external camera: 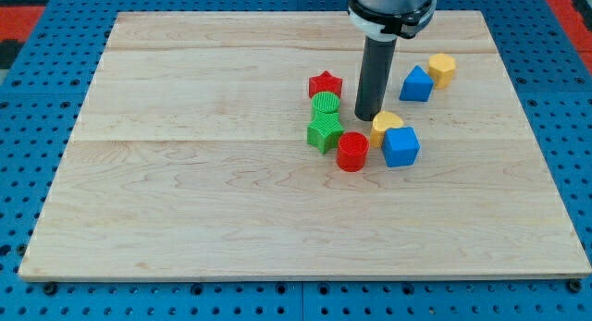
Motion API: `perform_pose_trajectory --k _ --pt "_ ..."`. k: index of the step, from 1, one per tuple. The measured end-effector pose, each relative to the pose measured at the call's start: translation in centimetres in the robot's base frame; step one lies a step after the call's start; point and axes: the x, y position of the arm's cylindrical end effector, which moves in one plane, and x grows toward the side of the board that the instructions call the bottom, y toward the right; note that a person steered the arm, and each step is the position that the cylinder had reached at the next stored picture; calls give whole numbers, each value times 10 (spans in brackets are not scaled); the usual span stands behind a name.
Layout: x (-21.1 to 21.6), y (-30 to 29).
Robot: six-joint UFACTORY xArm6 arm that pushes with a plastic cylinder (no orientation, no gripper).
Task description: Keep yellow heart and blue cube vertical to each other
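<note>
Right of the frame's centre, my tip (368,117) is set against the yellow heart's (388,125) upper-left edge, with the blue cube (400,146) touching the heart just below-right. No pincer is fitted; nothing is held. No writing is seen. A ridged red cylinder (351,151) is seen left of the cube on the pale wooden tabletop (185,191).

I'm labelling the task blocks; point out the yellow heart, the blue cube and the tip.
yellow heart (388,123): camera view, its top face.
blue cube (400,147): camera view, its front face.
my tip (367,117): camera view, rod's lower end, at the heart's left edge.
</note>
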Motion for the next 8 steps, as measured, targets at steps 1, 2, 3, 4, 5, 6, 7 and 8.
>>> perform_pose_trajectory --k 1,2,3,4,5,6,7,8 --pt "0 -4" --pt "0 -4" --pt "4 -4" --pt "8 -4" --pt "10 1" --pt "10 10" --pt "10 23" --pt "10 40"
